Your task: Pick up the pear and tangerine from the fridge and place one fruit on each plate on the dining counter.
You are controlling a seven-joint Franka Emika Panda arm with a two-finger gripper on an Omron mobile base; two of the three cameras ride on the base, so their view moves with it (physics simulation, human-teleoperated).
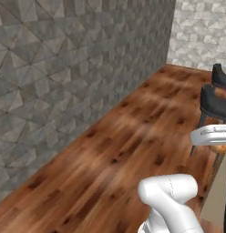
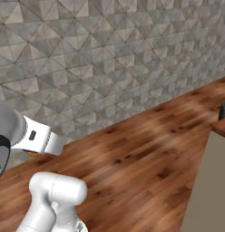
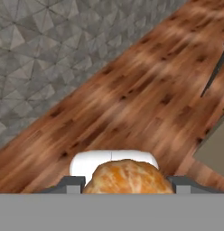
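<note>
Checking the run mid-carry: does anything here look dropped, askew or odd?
Nothing stands out. The tangerine sits squarely in the shut pincer above the wood floor, nothing spilled. Dark stools stand upright by the counter.

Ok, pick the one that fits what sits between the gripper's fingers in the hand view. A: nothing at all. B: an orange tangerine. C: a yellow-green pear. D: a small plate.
B: in the hand view an orange, mottled round fruit, the tangerine, sits between the dark fingertips of the gripper, above the wooden floor.
</note>
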